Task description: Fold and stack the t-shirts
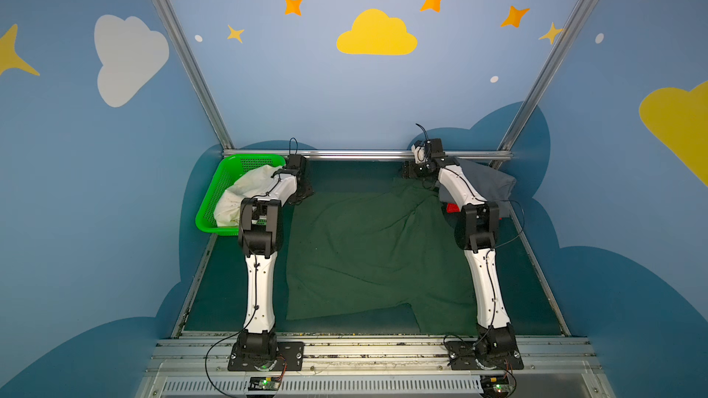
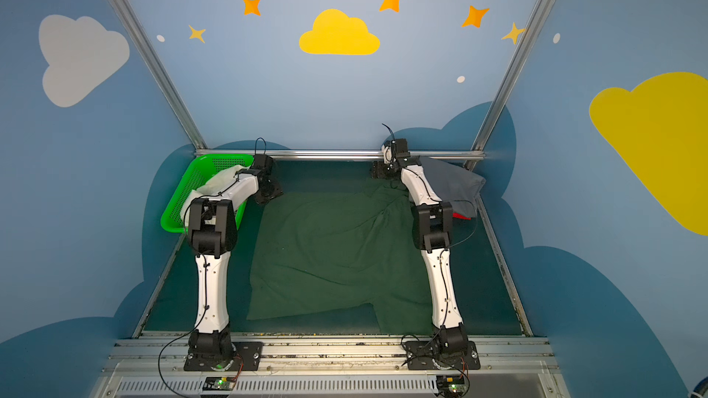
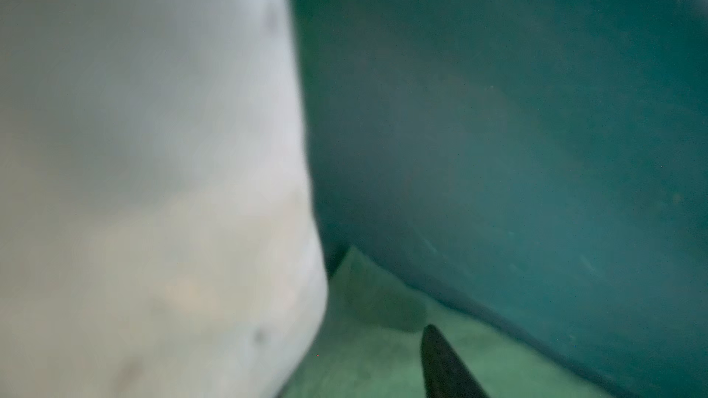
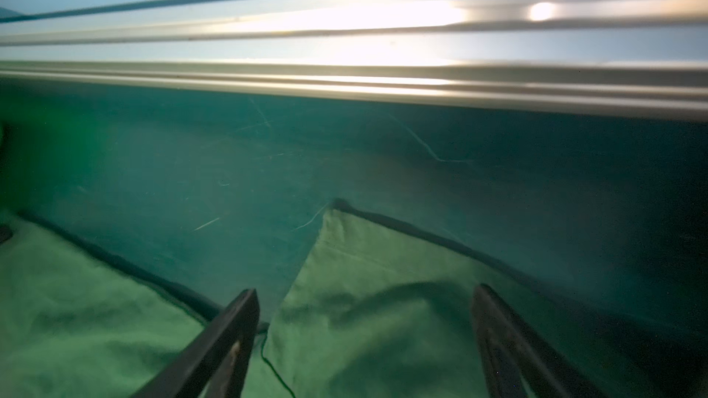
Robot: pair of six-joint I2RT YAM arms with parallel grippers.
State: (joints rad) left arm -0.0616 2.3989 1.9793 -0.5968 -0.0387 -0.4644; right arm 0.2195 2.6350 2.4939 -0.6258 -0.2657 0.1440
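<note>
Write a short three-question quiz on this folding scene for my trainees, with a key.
1. True or false: the cream-white t-shirt lies in the green basket.
2. Which one is spread over the middle of the mat? A grey; B dark green t-shirt; C red.
3. Fill in: the right end effector has its jaws ____ at a corner of the dark green t-shirt.
Key: 1 true; 2 B; 3 open.

Centre: large t-shirt point(image 1: 367, 254) spread flat on table mat point(image 1: 218, 292).
Far left corner: basket point(image 1: 208, 201), bunched t-shirt point(image 1: 245, 193) inside it.
Far right corner: folded t-shirt point(image 1: 482, 181) lying on lower t-shirt point(image 1: 452, 207), just beside the large one.
Behind all: rail point(image 1: 364, 154) along the far edge.
</note>
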